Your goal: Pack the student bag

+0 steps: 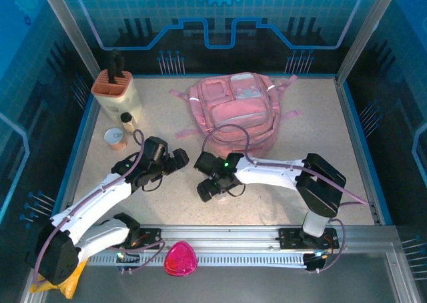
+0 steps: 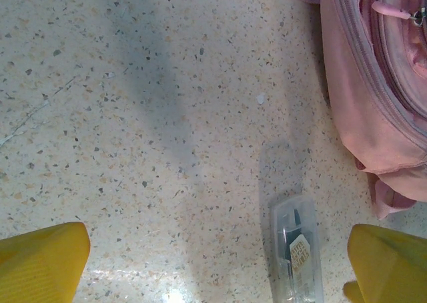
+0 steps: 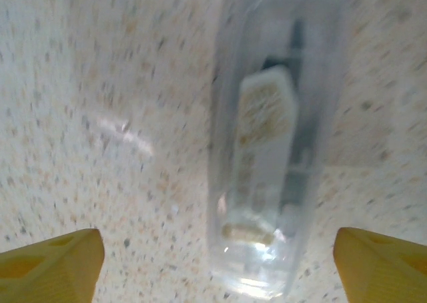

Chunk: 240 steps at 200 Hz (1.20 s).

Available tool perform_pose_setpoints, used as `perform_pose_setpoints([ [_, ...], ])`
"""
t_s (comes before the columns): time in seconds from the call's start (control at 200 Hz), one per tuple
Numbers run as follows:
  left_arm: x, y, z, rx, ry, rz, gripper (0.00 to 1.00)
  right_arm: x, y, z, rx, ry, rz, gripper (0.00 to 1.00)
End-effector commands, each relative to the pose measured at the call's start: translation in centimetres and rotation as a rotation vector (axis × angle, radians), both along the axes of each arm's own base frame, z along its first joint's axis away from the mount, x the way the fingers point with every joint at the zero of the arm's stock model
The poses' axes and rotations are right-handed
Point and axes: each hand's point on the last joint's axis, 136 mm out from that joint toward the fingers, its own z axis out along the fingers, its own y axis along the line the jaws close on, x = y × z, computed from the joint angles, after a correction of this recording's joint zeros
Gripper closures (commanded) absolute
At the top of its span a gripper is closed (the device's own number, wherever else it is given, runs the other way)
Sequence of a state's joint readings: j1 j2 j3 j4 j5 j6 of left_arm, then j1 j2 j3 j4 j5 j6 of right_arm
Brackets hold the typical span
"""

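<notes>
The student bag (image 1: 233, 113), a pink backpack, lies flat at the back centre of the table; its zipped edge (image 2: 373, 83) shows in the left wrist view. A clear plastic case (image 3: 273, 176) with dark items and a label inside lies on the table in front of the bag. My right gripper (image 3: 217, 263) hovers open above it, one yellow finger on each side, not touching it. In the top view the right gripper (image 1: 210, 183) covers the case. My left gripper (image 1: 175, 159) stands open just to the left, nothing between its fingers (image 2: 40, 263); the case (image 2: 297, 256) lies by its right finger.
A cream holder with an orange top (image 1: 117, 89) stands at the back left, with a small bottle (image 1: 127, 121) and a round can (image 1: 115, 138) in front of it. A pink object (image 1: 180, 258) rests on the front rail. Metal frame posts border the table.
</notes>
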<state>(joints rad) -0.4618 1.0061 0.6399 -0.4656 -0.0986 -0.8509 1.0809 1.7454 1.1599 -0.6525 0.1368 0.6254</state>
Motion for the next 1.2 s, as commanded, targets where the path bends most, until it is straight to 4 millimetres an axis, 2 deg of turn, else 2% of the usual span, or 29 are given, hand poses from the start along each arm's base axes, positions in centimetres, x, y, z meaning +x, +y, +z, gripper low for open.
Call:
perform_pose_setpoints([
  [0.0,-0.2,0.0,-0.6,-0.024,0.022,0.020,0.01,-0.8,-1.4,-1.7,-0.104,0.009,0.001,0.16],
  [0.08,-0.3,-0.1,-0.7,-0.025,0.030,0.015,0.01,-0.8,-1.0,-2.0,-0.109,-0.004,0.017,0.21],
  [0.155,-0.4,-0.2,-0.7,-0.032,0.031,0.008,0.01,-0.5,-1.5,-2.3,-0.140,-0.019,0.008,0.25],
  [0.335,-0.3,-0.4,-0.7,-0.036,0.032,0.005,0.01,-0.2,-2.1,-2.9,-0.174,-0.036,0.005,0.29],
  [0.41,-0.2,-0.5,-0.8,-0.039,0.031,0.004,0.01,-0.4,-2.0,-2.9,-0.180,-0.030,0.005,0.28],
  [0.55,-0.1,-0.6,-1.0,-0.040,0.041,0.006,0.01,-0.3,-2.1,-1.5,-0.160,-0.071,0.004,0.25],
  [0.715,0.3,-0.7,-0.9,-0.036,0.039,0.000,0.01,-0.3,-2.8,-3.1,-0.200,-0.032,0.005,0.31],
  [0.8,0.4,-0.6,-0.9,-0.020,0.045,0.004,0.01,-0.4,-2.5,-3.2,-0.190,-0.044,0.013,0.38],
  [0.981,0.4,-0.5,-1.3,-0.020,0.043,0.007,0.01,-0.4,-1.9,-4.1,-0.188,-0.023,0.030,0.43],
  [1.196,0.9,-0.4,-0.4,-0.003,0.039,0.002,0.01,0.4,-2.4,-2.6,-0.200,-0.078,0.053,0.53],
])
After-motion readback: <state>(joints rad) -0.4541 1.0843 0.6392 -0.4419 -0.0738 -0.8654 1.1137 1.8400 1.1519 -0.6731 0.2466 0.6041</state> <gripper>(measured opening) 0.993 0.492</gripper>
